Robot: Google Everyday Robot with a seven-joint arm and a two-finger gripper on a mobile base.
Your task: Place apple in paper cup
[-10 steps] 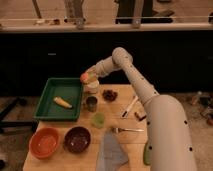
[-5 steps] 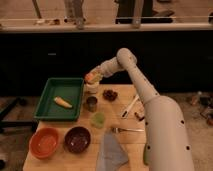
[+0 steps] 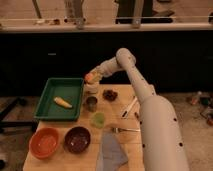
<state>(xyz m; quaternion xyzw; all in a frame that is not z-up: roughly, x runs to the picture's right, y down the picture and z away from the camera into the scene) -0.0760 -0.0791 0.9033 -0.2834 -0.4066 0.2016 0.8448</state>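
Observation:
The apple (image 3: 88, 77), small and orange-red, is held in my gripper (image 3: 92, 76), which is shut on it at the end of the white arm reaching in from the right. The fruit hangs just above the paper cup (image 3: 91, 89), a short pale cup standing at the table's back edge beside the green tray. The apple's underside sits close to the cup's rim; I cannot tell whether they touch.
A green tray (image 3: 50, 107) at the left holds an elongated yellow item (image 3: 62, 102). In front of the paper cup stand a dark grey cup (image 3: 91, 103) and a small green cup (image 3: 98, 119). A dark lumpy cluster (image 3: 110, 94), white utensil (image 3: 129, 107), fork (image 3: 122, 130), grey cloth (image 3: 111, 152), orange bowl (image 3: 44, 142) and dark bowl (image 3: 77, 139) lie around.
The gripper carried the apple to the right, from over the tray's corner to above the paper cup, and dipped slightly. Nothing else moved.

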